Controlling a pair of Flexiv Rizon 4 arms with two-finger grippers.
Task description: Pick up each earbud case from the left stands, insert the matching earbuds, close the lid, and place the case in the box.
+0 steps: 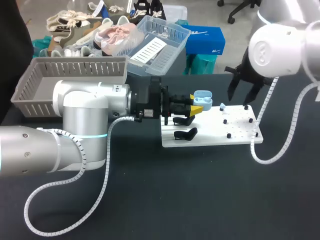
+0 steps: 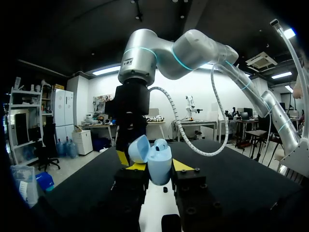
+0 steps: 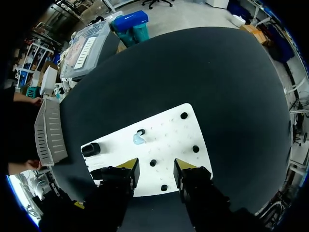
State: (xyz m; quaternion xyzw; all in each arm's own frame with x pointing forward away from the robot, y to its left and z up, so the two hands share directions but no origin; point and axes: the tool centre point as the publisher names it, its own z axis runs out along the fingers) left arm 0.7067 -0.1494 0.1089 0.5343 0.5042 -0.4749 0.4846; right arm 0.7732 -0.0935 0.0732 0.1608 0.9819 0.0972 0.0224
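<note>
A light-blue earbud case [image 1: 202, 97] with its lid open is held upright over the left end of the white board [image 1: 215, 135]. My left gripper [image 1: 196, 106] is shut on it. In the left wrist view the case [image 2: 158, 163] sits between the yellow tips of the left gripper [image 2: 153, 168]. A small light-blue earbud [image 3: 139, 139] sits on top of a black peg [image 3: 140, 131]. My right gripper [image 3: 157, 166] hovers open above the board with nothing between its fingers. In the head view the right gripper [image 1: 241, 97] is over the board's right end.
Two black stands [image 1: 185, 133] sit on the board's left part, under my left gripper. Several black pegs [image 1: 229, 135] dot its right part. A grey slatted basket [image 1: 70, 82] stands at the table's back left, with a clear plastic bin [image 1: 150, 42] behind it.
</note>
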